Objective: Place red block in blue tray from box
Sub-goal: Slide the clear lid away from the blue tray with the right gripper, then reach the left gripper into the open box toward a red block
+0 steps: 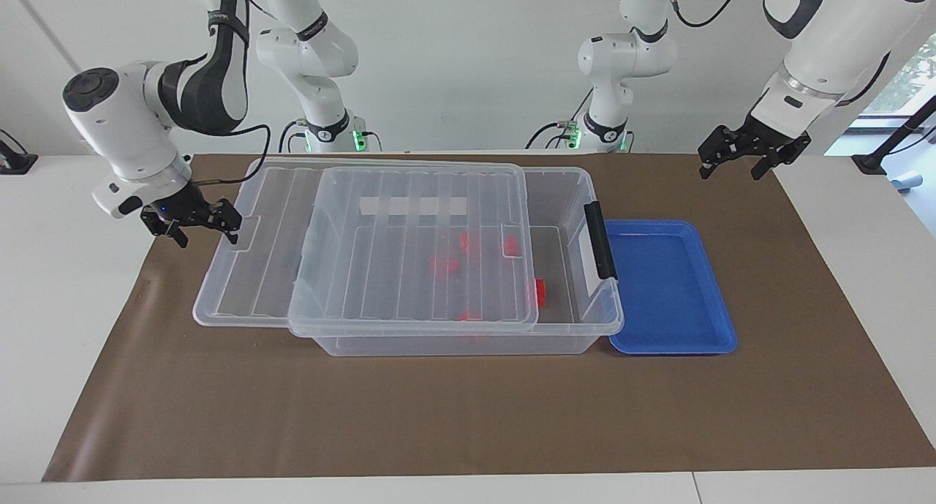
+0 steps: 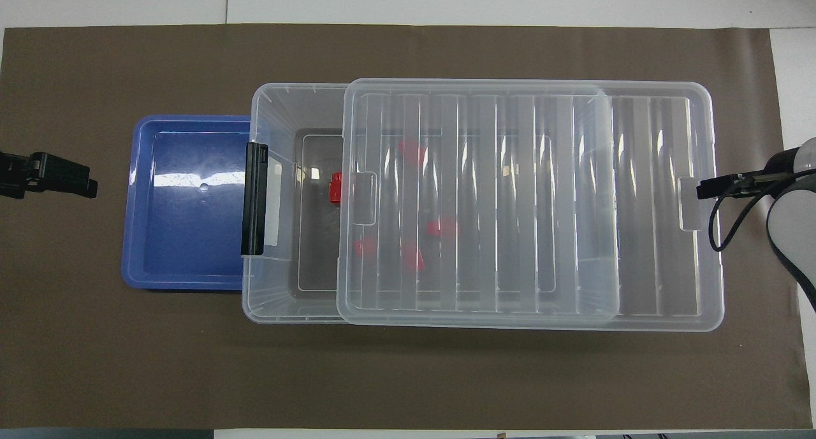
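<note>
A white table (image 1: 73, 284) carries a brown mat (image 1: 439, 416) that covers most of its top. At the mat's centre rests the box (image 1: 468, 343), long side across, its ribbed clear lid (image 1: 365, 270) slid partway off toward the right arm's end, at 3 o'clock in the overhead view. The blue tray (image 1: 669, 284) lies flat on the mat at the box's latch end, toward the left arm's end, at 9 o'clock from the box in the overhead view, its rim tucked just beside the box.
</note>
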{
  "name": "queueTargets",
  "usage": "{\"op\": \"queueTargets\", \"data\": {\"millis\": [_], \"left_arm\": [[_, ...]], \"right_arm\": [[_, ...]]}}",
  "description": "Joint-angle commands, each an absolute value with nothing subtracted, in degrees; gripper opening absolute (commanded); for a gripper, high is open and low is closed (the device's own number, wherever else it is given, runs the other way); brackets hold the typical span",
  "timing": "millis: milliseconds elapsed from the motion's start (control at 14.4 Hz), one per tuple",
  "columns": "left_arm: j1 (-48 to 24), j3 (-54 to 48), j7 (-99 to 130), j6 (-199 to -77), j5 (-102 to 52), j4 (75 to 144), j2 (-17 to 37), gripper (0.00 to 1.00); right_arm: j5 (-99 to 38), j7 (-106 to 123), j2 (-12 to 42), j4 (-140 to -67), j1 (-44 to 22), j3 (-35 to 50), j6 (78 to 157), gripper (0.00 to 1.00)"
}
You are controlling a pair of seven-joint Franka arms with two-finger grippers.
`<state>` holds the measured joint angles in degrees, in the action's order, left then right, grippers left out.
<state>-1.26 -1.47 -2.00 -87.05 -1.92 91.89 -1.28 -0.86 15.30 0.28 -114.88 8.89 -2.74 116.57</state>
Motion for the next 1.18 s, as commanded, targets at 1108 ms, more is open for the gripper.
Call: {"op": "queueTargets", "data": {"millis": [1108], "left_arm": [[-2.2,-1.8,-0.9,-90.9,-2.3,95.4,-3.3,1.0]], "right_arm": [[-0.6,25.0,-0.4,-115.9,14.8,-2.5,119.3,1.0]]}}
